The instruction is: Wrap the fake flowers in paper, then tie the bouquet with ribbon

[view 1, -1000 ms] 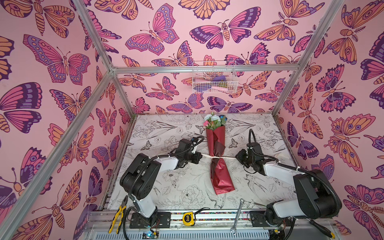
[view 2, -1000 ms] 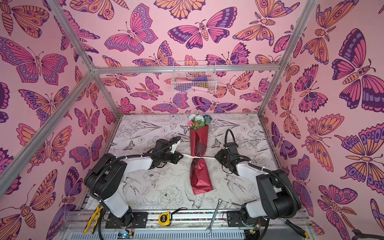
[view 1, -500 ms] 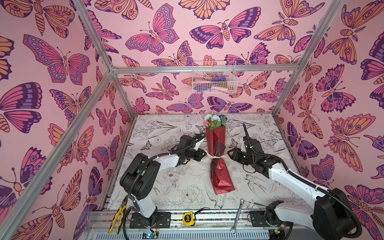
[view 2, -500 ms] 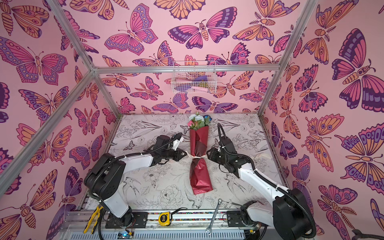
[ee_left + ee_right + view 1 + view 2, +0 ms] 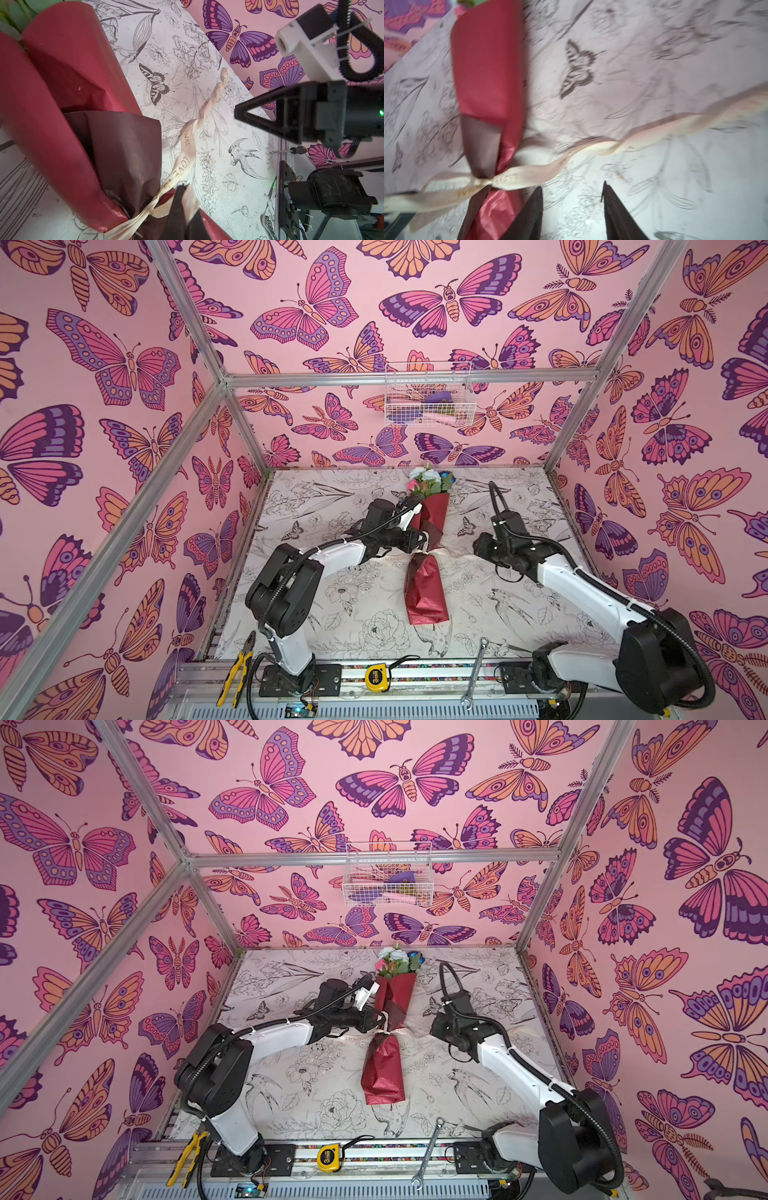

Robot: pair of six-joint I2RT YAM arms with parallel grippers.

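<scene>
Bouquet [image 5: 427, 593] lies flat on the worktop [image 5: 332, 614], lengthwise between the two claws. Flower heads [image 5: 429, 483] point away, past both claws toward the back wall; the wrapped stem end points back toward the arm bases.

Left claw [image 5: 422, 540] sits right at the bouquet's pinched waist, touching the red paper. Its fingers are pressed together on the cream ribbon [image 5: 188, 145], seen close in the left wrist view [image 5: 184, 187]. The ribbon is cinched round the waist just beside that claw.

Right claw [image 5: 478, 547] hangs on the other side of the bouquet, near it but apart. Fingers [image 5: 612, 209] stand moderately spread with nothing between them; only bare worktop shows in the gap [image 5: 572, 203]. The ribbon's loose tail trails twisted over the worktop from the waist, passing just ahead of these fingertips. That view is blurred.

Behind both claws, along the front rail: pliers [image 5: 237, 672], tape measure [image 5: 377, 677], wrench [image 5: 473, 676]. Wire basket [image 5: 428, 393] hangs on the back wall, well beyond them.
</scene>
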